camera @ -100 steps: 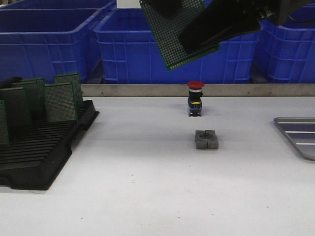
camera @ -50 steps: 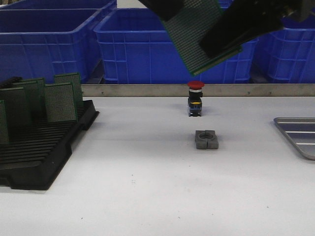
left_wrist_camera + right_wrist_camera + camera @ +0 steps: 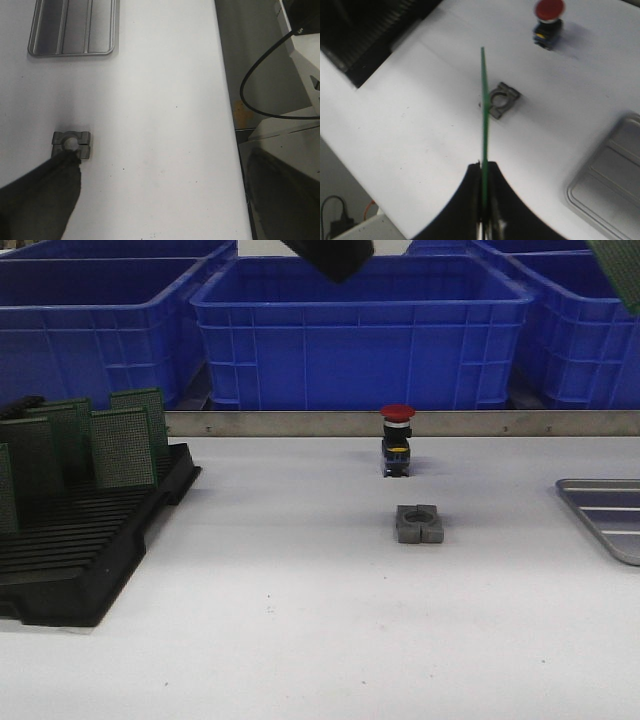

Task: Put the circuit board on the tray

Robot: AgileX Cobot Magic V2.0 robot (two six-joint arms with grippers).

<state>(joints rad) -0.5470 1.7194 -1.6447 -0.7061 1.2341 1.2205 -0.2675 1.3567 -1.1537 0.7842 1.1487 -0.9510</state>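
Right tool (image 3: 484,220): clamped on the circuit board (image 3: 483,125), which shows edge-on in the right wrist view, high above the counter (image 3: 300,620); in the front view only a green corner shows at the top right.
Left tool (image 3: 67,159): two dark fingers show, one at each side of the left wrist view; they are wide apart. It carries nothing that shows.
Tray (image 3: 605,515): silver-grey, ribbed, at the counter's right edge, partly cut off in the front view; nothing shows in it.

Handling advice for you:
- Carry the board on toward the right edge until it hangs over the tray's ribbed floor, not its rim.
- Turn it from edge-on toward flat before lowering, so it lies down rather than tips.
- Go low before you part the tool; a drop onto metal may make it bounce or slide.
- Keep the path clear of the red button (image 3: 398,440).

Other stock: black rack (image 3: 85,540) with boards, left edge; blue bins (image 3: 360,335) behind.

Writing: none legible on any item.
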